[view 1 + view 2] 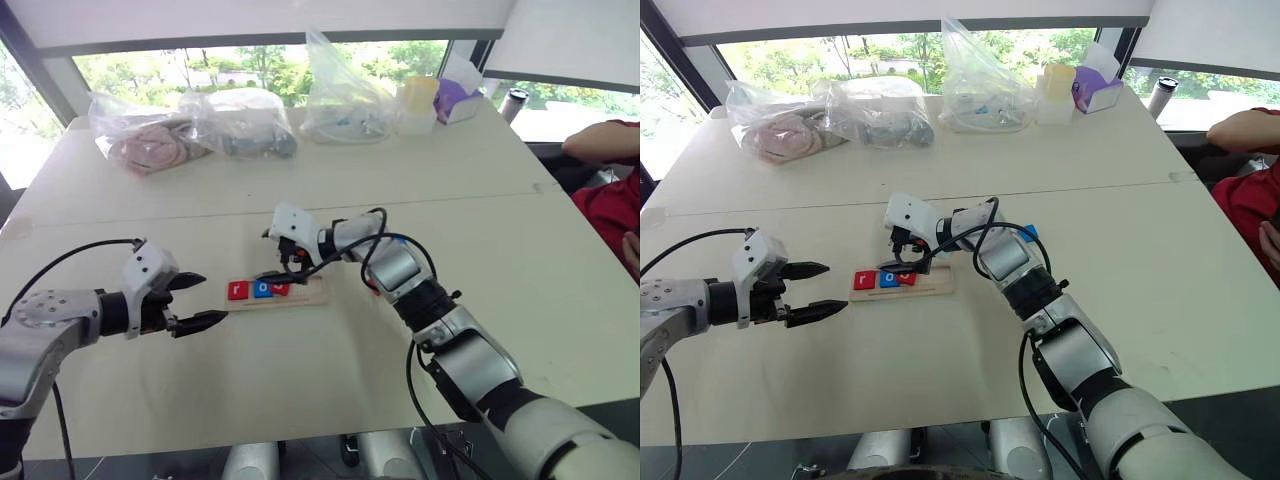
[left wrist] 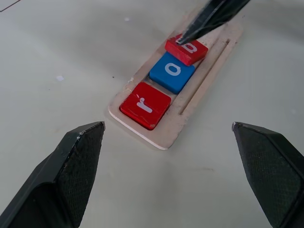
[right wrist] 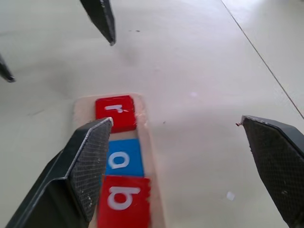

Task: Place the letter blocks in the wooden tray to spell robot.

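The wooden tray lies mid-table with three letter blocks in a row in it: red r, blue o and red b. My right gripper hovers open just over the b end of the row with nothing between its fingers. In the left wrist view one right fingertip hangs right over the b. Just off the tray's r end, my left gripper is open and empty. A blue tile peeks out beside my right forearm.
Clear plastic bags of items, a pale cup and a purple box line the table's far edge. A person in a red sleeve sits at the right side. A seam crosses the table behind the tray.
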Motion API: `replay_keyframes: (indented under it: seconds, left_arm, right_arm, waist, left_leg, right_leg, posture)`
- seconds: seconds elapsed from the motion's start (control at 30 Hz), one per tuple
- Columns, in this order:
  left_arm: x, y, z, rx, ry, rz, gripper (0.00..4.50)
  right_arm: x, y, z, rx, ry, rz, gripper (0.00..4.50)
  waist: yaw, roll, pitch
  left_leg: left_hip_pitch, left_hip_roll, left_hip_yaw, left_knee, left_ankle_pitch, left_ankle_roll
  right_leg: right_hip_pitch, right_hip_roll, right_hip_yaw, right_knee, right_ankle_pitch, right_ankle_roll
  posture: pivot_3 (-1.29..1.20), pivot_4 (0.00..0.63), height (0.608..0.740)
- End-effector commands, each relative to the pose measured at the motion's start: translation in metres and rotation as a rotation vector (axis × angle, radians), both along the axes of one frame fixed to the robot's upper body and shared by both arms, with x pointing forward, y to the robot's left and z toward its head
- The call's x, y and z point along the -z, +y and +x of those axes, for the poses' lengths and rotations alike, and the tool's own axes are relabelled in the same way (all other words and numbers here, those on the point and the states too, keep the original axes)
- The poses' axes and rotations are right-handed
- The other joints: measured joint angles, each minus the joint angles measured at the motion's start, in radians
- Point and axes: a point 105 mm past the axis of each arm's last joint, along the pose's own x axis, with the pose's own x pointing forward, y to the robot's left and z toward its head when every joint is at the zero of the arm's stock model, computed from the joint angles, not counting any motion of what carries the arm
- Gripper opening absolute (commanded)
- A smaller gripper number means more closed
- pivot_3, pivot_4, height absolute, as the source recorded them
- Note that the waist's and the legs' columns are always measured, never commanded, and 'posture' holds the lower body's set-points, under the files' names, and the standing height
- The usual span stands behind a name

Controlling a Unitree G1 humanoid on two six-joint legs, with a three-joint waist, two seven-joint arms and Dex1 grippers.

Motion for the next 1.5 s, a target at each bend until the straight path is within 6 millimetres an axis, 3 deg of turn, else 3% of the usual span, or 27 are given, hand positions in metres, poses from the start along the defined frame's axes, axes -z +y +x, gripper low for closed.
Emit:
replay_keyframes:
  seconds: [0.03,0.3,0.63,0.73,0.83,0.9,0.97,1.07,1.17,1.23,1.3,1.5]
  left_arm:
    - [-0.005,-0.003,0.001,0.009,-0.029,0.004,4.50]
    - [-0.004,-0.003,0.001,0.000,-0.032,0.001,4.50]
    - [-0.003,-0.004,0.003,0.002,-0.038,0.000,4.50]
    - [-0.004,-0.004,0.004,0.003,-0.042,0.000,4.50]
    - [-0.006,-0.004,0.003,0.004,-0.045,-0.003,4.50]
    - [-0.013,-0.010,0.001,0.020,-0.052,-0.042,4.50]
    - [-0.034,-0.029,-0.002,0.078,-0.070,-0.142,4.50]
    - [-0.052,-0.048,-0.008,0.146,-0.083,-0.215,4.50]
    - [-0.063,-0.062,-0.012,0.204,-0.089,-0.236,4.50]
    - [-0.061,-0.068,-0.012,0.226,-0.080,-0.221,4.50]
    - [-0.052,-0.066,-0.009,0.216,-0.050,-0.216,4.50]
    - [-0.029,-0.052,0.000,0.187,-0.004,-0.144,4.50]
  right_arm:
    - [-0.007,0.005,0.003,0.007,-0.046,-0.005,4.44]
    - [0.003,0.000,0.007,-0.001,-0.111,-0.100,4.44]
    - [-0.001,-0.009,0.005,-0.010,-0.100,-0.101,4.44]
    - [-0.033,-0.006,0.014,0.065,-0.109,0.044,4.44]
    - [-0.068,-0.015,0.021,0.137,-0.104,0.216,4.44]
    - [-0.092,-0.037,0.021,0.190,-0.080,0.336,4.44]
    - [-0.102,-0.079,0.014,0.293,-0.032,0.413,4.44]
    - [-0.089,-0.116,-0.002,0.431,0.004,0.378,4.44]
    - [-0.055,-0.145,-0.026,0.581,-0.008,0.251,4.44]
    - [-0.021,-0.163,-0.047,0.693,0.000,0.132,4.44]
    - [-0.002,-0.169,-0.064,0.774,0.065,0.128,4.44]
    - [0.010,-0.161,-0.075,0.831,0.148,0.168,4.44]
  waist:
    - [-0.001,0.000,0.000]
    - [-0.004,0.000,0.000]
    - [-0.003,0.000,0.000]
    - [-0.004,0.000,0.000]
    - [-0.002,0.000,0.000]
    - [0.002,0.000,0.000]
    - [0.012,0.000,0.000]
    - [0.034,0.000,0.000]
    - [0.028,0.000,0.000]
    - [0.023,0.000,0.000]
    - [0.017,0.000,0.000]
    - [-0.008,0.000,0.000]
  left_leg:
    - [0.000,0.000,0.000,0.000,0.000,0.000]
    - [0.000,0.000,0.000,0.000,0.000,0.000]
    - [0.000,0.000,0.000,0.000,0.000,0.000]
    - [0.000,0.000,0.000,0.000,0.000,0.000]
    - [0.000,0.002,0.000,0.000,0.000,0.000]
    - [0.000,0.002,0.000,0.000,0.000,0.000]
    - [-0.002,0.001,-0.002,0.000,0.000,0.000]
    - [-0.003,0.000,-0.004,0.000,0.000,0.000]
    - [-0.003,0.000,-0.003,-0.002,0.000,0.000]
    - [-0.002,-0.002,-0.002,-0.005,0.000,0.000]
    - [0.000,-0.003,0.001,-0.010,0.000,0.000]
    - [0.002,0.000,-0.002,-0.012,0.001,-0.002]
  right_leg:
    - [0.000,0.000,0.000,0.000,0.000,0.000]
    - [0.000,0.001,0.000,0.000,0.000,0.000]
    - [0.000,0.000,0.000,0.000,0.000,0.000]
    - [0.000,0.001,0.000,0.000,0.000,0.000]
    - [-0.001,0.001,0.000,0.000,0.000,0.000]
    - [-0.001,0.001,0.000,0.000,0.000,0.000]
    - [0.000,0.000,-0.001,-0.001,0.000,0.000]
    - [0.003,-0.002,-0.003,-0.008,0.000,0.001]
    - [0.004,-0.002,-0.003,-0.012,0.000,0.001]
    - [0.003,-0.001,-0.001,-0.013,0.000,0.001]
    - [0.002,-0.001,0.000,-0.013,-0.002,0.004]
    - [0.000,0.006,0.001,-0.012,0.000,0.000]
  posture:
    - [0.00,0.150,0.740]
    - [0.00,0.150,0.740]
    - [0.00,0.150,0.740]
    - [0.00,0.150,0.740]
    - [0.00,0.150,0.740]
    - [0.00,0.150,0.740]
    - [0.00,0.150,0.740]
    - [0.00,0.150,0.740]
    - [0.00,0.150,0.740]
    - [0.00,0.150,0.740]
    - [0.00,0.150,0.740]
    - [0.00,0.150,0.740]
